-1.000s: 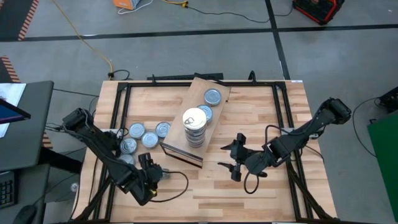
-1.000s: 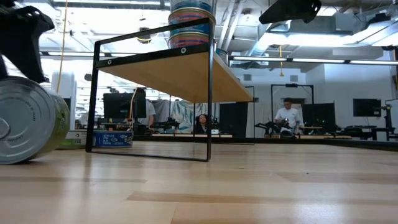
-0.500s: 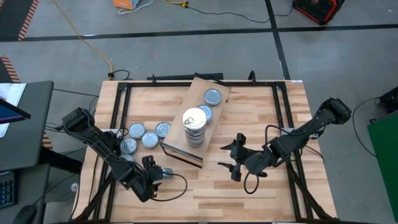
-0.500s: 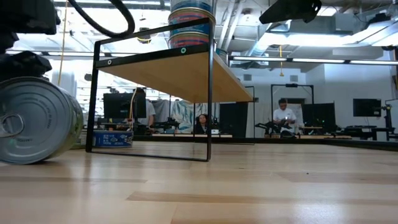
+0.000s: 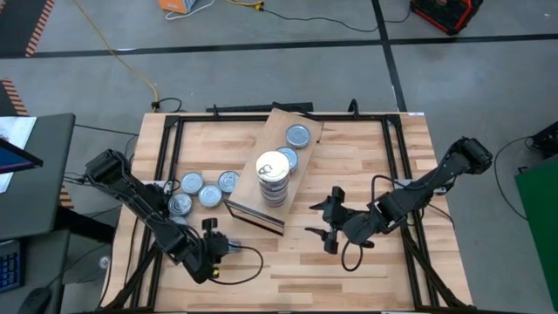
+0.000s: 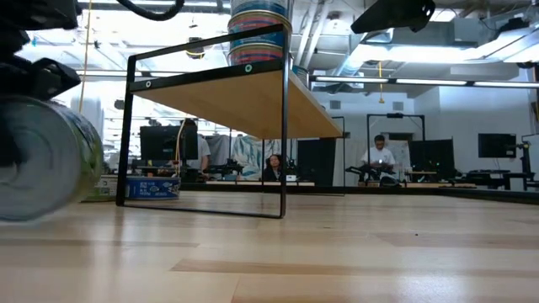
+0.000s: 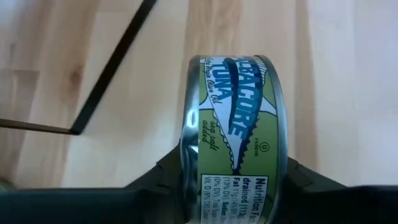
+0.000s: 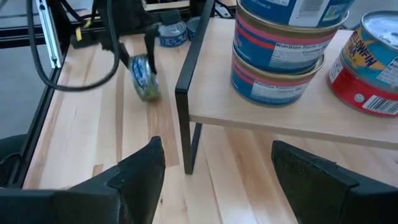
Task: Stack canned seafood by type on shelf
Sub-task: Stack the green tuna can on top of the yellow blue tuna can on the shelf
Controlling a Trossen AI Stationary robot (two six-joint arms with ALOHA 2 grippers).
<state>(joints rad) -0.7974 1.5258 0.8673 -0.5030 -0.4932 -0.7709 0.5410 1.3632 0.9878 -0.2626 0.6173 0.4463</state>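
A green-labelled tuna can point(image 7: 233, 134) stands on its edge on the table's near left part, and my left gripper point(image 5: 214, 245) is shut on it; the low view shows it large and blurred point(image 6: 46, 156). The shelf point(image 5: 307, 150) stands mid-table on black legs. It bears a tall stack of cans point(image 5: 273, 179) and two silver-topped cans point(image 5: 298, 135) behind it. Several more silver-topped cans point(image 5: 205, 190) rest flat on the table left of the shelf. My right gripper point(image 5: 330, 228) hovers open to the right of the shelf, touching nothing. My left gripper pinches the tuna can between its two fingers, one on each flat end point(image 7: 185, 163), with the label wall facing out between them. The fingers point(image 7: 168, 177) come slanting down from the near left. The can stands upright on its rim, which looks to rest on the table point(image 6: 50, 217).
Black frame rails point(image 5: 170, 148) run along the table's left, right and far sides. The shelf's front leg point(image 8: 186, 112) stands between the two grippers. Bare wood point(image 5: 288, 262) lies along the near edge. People sit at desks in the room beyond point(image 6: 379, 160).
My left gripper has sunk toward the tuna can, tipped further down, and closed its fingers on the can's two ends. The can has stayed on its edge at about the same spot. My right gripper has kept still.
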